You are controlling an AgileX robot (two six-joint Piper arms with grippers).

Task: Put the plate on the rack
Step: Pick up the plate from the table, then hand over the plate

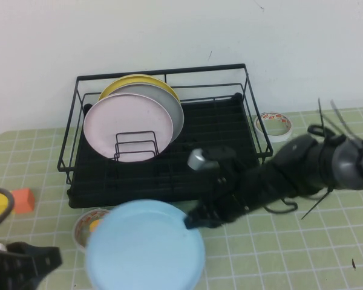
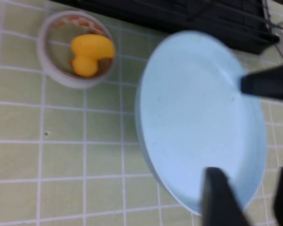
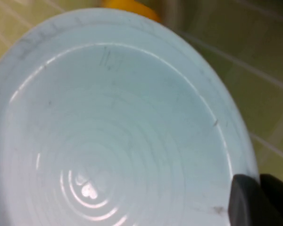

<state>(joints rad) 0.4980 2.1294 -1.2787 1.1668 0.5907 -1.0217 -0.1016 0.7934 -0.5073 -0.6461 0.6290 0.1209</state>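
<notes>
The light blue plate [image 1: 145, 248] is in front of the black wire rack [image 1: 218, 130], near the table's front edge. My right gripper [image 1: 196, 220] is shut on the plate's right rim; in the right wrist view its fingers [image 3: 247, 202] pinch the rim of the plate [image 3: 113, 132]. My left gripper [image 1: 30, 263] is at the front left, beside the plate. In the left wrist view it [image 2: 250, 197] is open, with the plate [image 2: 198, 117] beyond its fingers. The rack holds a pink plate [image 1: 127, 124], a grey plate [image 1: 172, 103] and a yellow plate [image 1: 133, 80], all standing upright.
A tape roll with a yellow duck [image 1: 88, 225] inside sits left of the blue plate and shows in the left wrist view [image 2: 80, 52]. An orange block [image 1: 23, 200] and a yellow block [image 1: 0, 202] lie far left. A tape roll [image 1: 274, 125] lies right of the rack.
</notes>
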